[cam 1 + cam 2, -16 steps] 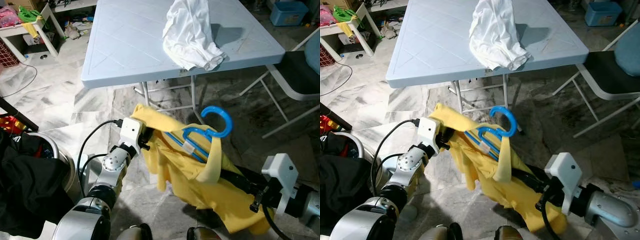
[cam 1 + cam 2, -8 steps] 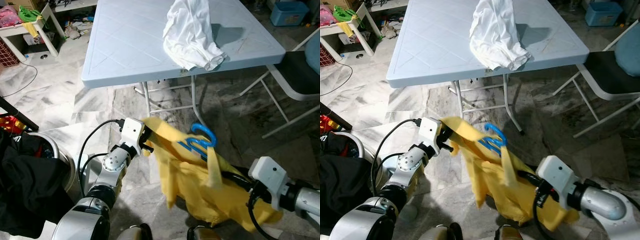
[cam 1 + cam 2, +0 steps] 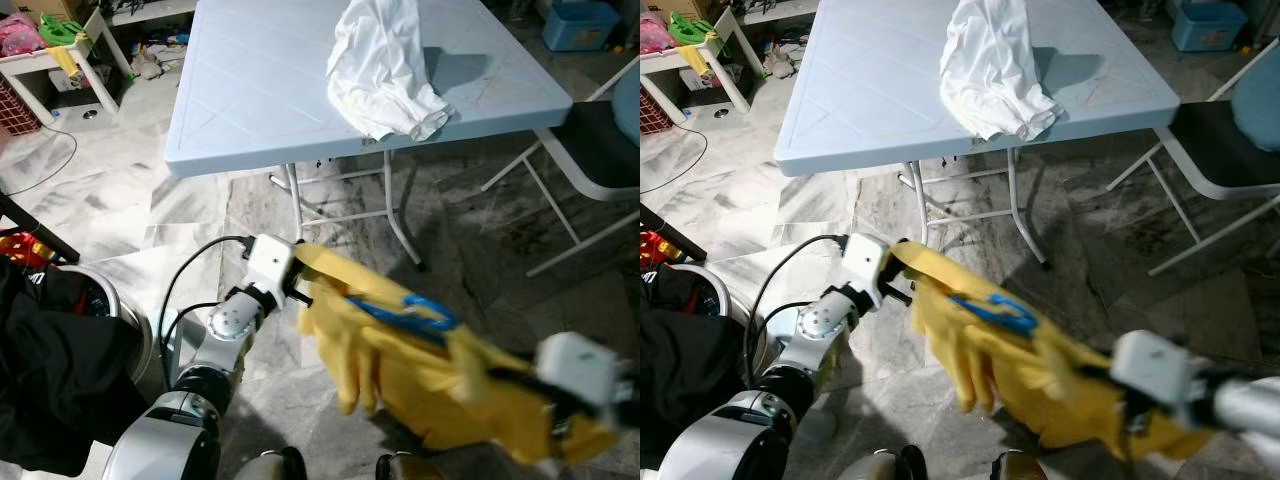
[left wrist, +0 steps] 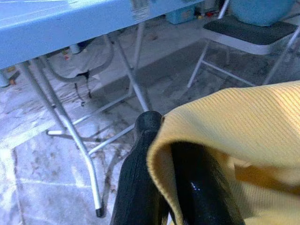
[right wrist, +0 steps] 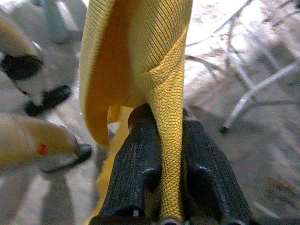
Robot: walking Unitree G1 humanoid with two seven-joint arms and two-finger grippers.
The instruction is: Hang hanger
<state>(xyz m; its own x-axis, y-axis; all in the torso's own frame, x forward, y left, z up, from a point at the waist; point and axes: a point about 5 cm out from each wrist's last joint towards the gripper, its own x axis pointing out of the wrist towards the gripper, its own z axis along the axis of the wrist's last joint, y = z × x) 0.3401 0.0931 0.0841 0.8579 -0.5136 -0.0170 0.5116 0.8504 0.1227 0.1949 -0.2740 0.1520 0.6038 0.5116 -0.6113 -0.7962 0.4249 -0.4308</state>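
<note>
- The left pincer (image 3: 300,283) is closed on one edge of the yellow garment (image 3: 420,370); in the left wrist view the fabric fold (image 4: 225,136) sits clamped between the two black fingers (image 4: 140,178).
- The right pincer (image 5: 161,159) is closed on the opposite edge of the same garment; in the right wrist view a ribbed yellow strip (image 5: 171,154) runs between its fingers (image 5: 136,159).
- The garment hangs stretched between the two pincers, above the marble floor (image 3: 130,200), and sags from the left pincer toward 4 o'clock.
- The blue hanger (image 3: 405,310) lies inside the garment, near its upper middle, at 3 o'clock from the left pincer; part of it is covered by fabric.
- The right arm's white wrist housing (image 3: 580,368) appears blurred at the garment's lower end.
- The light blue counter (image 3: 260,90) stands beyond the garment at 12 o'clock and carries a crumpled white cloth (image 3: 385,65) near its right edge.
- A folding chair (image 3: 590,140) stands at 3 o'clock of the counter.
- A dark cloth heap (image 3: 50,380) lies at 9 o'clock of the left arm (image 3: 215,340).
</note>
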